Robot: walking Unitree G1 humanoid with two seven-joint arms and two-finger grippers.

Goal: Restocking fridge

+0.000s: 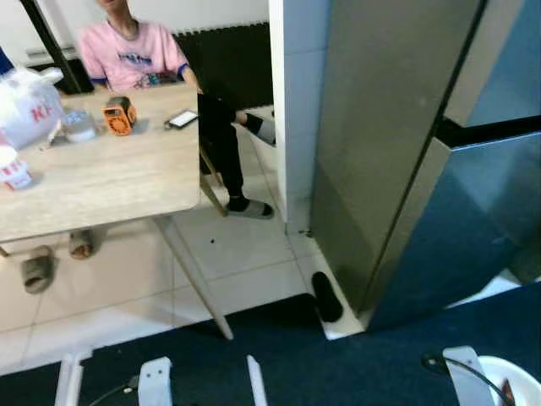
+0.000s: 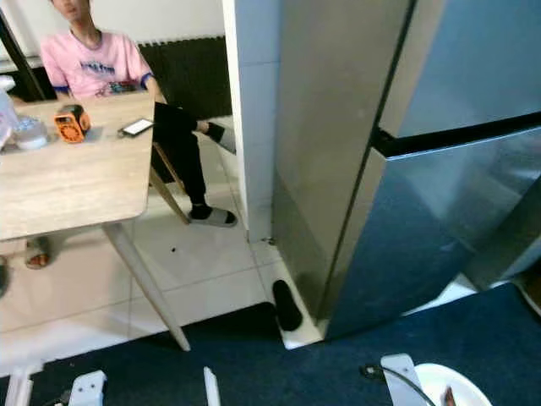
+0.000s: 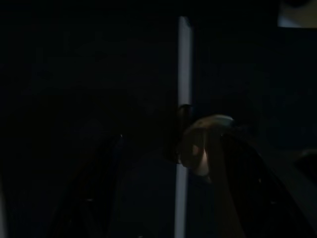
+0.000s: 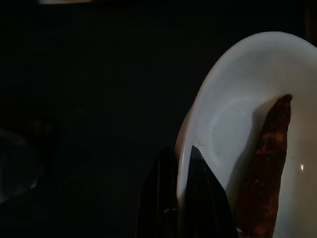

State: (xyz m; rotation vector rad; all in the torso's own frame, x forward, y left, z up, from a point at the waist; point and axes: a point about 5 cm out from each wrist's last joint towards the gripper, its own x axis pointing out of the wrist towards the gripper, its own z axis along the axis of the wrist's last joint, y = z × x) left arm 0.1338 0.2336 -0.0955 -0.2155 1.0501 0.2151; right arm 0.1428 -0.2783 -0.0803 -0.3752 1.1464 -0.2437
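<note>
Fridge (image 2: pixel 406 169): tall grey two-door unit standing at the right of the head views, both doors closed, a dark seam between the upper and lower door.
Right gripper (image 4: pixel 179 198): low at the right; its jaws are clamped on the rim of a white plate (image 4: pixel 233 119), one black finger on each side of the rim.
White plate: held at the bottom right corner of the head views, above the dark blue rug (image 1: pixel 338 364); well apart from the fridge doors.
Plate contents: one long reddish-brown piece of food (image 4: pixel 265 173) lying inside the plate; its kind cannot be told.
Left gripper (image 3: pixel 163 173): seen in a very dark wrist view; dim finger outlines spread to either side, with a pale rounded object (image 3: pixel 200 148) between them; whether the jaws hold it cannot be told.
Table (image 1: pixel 110 186): light wood, at the left of the head views, carrying an orange device (image 1: pixel 119 115), a phone (image 1: pixel 182 119), a white bag (image 1: pixel 30 101) with red letters and a paper cup (image 1: pixel 13 169).
Person (image 1: pixel 135 55): seated behind the table in a pink T-shirt.
Floor (image 1: pixel 245 254): pale tiles between table and fridge, with a black slipper (image 1: pixel 327 296) at the fridge's foot.
</note>
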